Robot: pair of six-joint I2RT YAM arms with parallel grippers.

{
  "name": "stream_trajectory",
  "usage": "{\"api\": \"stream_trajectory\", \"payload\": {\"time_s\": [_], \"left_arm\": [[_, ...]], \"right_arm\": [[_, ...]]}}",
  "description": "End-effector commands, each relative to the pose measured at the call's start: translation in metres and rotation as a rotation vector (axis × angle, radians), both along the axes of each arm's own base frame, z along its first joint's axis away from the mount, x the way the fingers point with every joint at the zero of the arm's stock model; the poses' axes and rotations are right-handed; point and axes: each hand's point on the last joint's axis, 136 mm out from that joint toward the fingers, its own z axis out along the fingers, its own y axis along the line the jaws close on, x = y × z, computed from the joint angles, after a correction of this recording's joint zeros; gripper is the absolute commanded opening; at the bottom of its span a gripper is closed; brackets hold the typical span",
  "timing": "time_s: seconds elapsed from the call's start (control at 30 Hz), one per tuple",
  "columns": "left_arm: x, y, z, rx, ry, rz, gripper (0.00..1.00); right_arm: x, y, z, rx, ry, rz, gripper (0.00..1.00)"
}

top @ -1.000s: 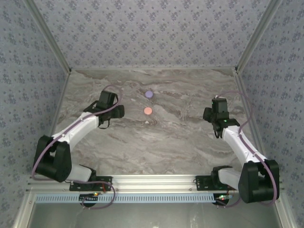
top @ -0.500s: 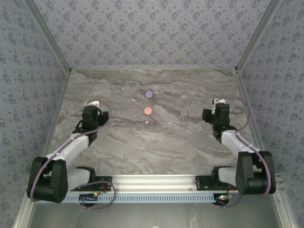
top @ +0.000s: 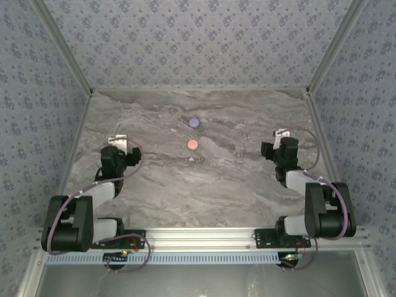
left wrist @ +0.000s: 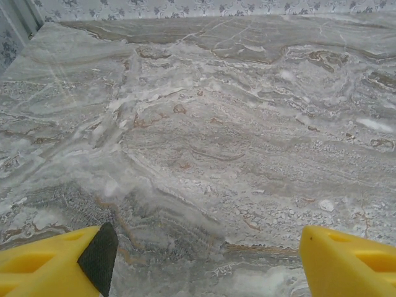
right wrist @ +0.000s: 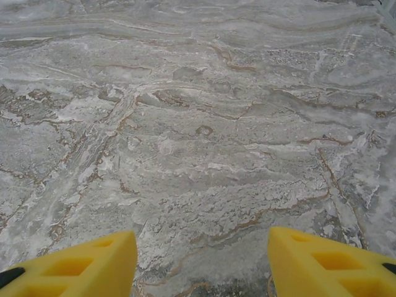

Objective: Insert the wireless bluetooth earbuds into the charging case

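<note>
- Left gripper (left wrist: 205, 238) spread, empty; right gripper (right wrist: 202, 238) likewise.
- Parked well apart from pink disc (top: 192, 145), purple disc (top: 194, 122).
- Cannot tell whether earbuds seated: too tiny.

We are looking out over our left hand (left wrist: 204, 263): its yellow fingers (left wrist: 346, 263) are standing wide apart at the lower corners, with the veined grey marble bench (left wrist: 204, 124) showing between them and reaching back to a patterned wall (left wrist: 185, 7).
</note>
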Motion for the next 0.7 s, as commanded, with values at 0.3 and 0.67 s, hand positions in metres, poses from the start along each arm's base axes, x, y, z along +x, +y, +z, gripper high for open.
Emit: {"api": "stream_trajectory", "payload": {"time_s": [0.3,0.67], "left_arm": [[0.025,-0.001,0.001,0.023,-0.107,-0.060,0.80],[0.043,0.027,-0.014,-0.020,-0.015,0.078,0.99]], "right_arm": [[0.017,-0.013,-0.004,-0.052,-0.083,-0.024,0.62],[0.016,-0.014,-0.011,-0.045,-0.084,-0.027,1.00]]}}
